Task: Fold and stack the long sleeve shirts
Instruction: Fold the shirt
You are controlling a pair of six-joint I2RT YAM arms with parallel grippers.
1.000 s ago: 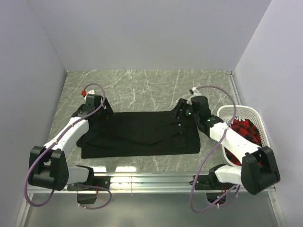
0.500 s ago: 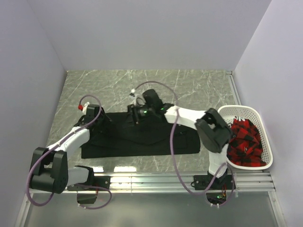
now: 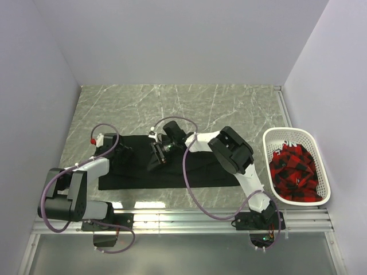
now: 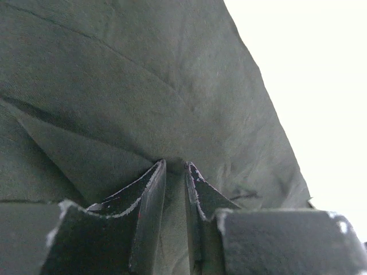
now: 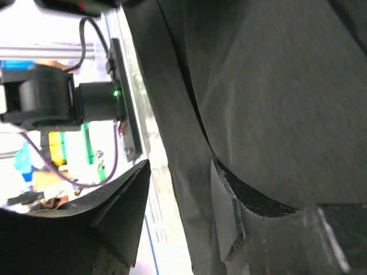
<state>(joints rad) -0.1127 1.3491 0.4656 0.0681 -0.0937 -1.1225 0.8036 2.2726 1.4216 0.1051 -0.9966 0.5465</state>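
A black long sleeve shirt (image 3: pixel 212 169) lies folded flat across the middle of the table. My left gripper (image 3: pixel 121 152) sits at its left end. In the left wrist view the left gripper (image 4: pixel 174 166) has its jaws almost together, pinching a ridge of the shirt's cloth (image 4: pixel 143 86). My right arm reaches far across to the left, with the right gripper (image 3: pixel 156 159) over the shirt's left-centre. In the right wrist view the right gripper (image 5: pixel 180 163) stands open astride the shirt's (image 5: pixel 275 86) edge. One finger (image 5: pixel 229 223) is tucked under a cloth layer.
A white basket (image 3: pixel 289 133) holding red and black cloth (image 3: pixel 295 172) stands at the table's right edge. Pale walls close in the left, back and right. The metal rail with the arm bases (image 3: pixel 189 216) runs along the near edge.
My right arm has swung from the shirt's right end across to its left-centre. The left gripper has closed from wide open onto the cloth. The shirt's raised top layer now lies flatter.
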